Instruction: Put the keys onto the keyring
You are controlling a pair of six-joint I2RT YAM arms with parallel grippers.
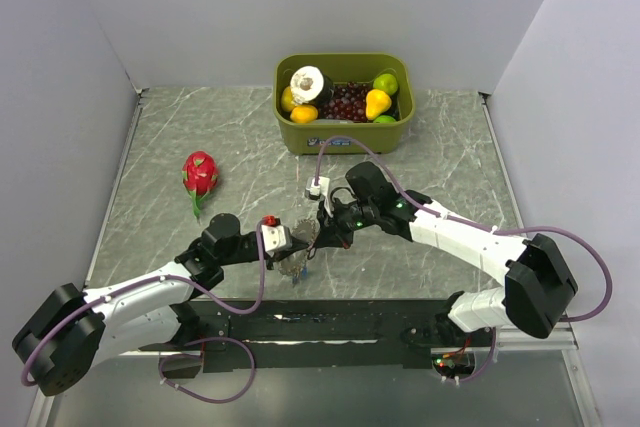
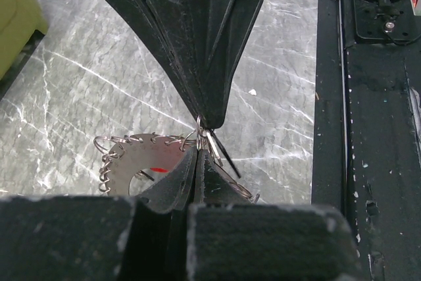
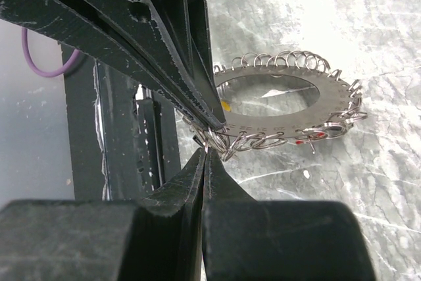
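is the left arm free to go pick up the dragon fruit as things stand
Probably not yet: the left pincer is shut on the keyring, tip to tip with the right pincer. The table toward the dragon fruit looks bare, but it would have to let go first.

I'm holding the left gripper (image 1: pixel 301 238) and right gripper (image 1: pixel 320 228) tip to tip at the keyring (image 1: pixel 296 261), mid near edge; green bin (image 1: pixel 345 137) is sitting at the far edge.
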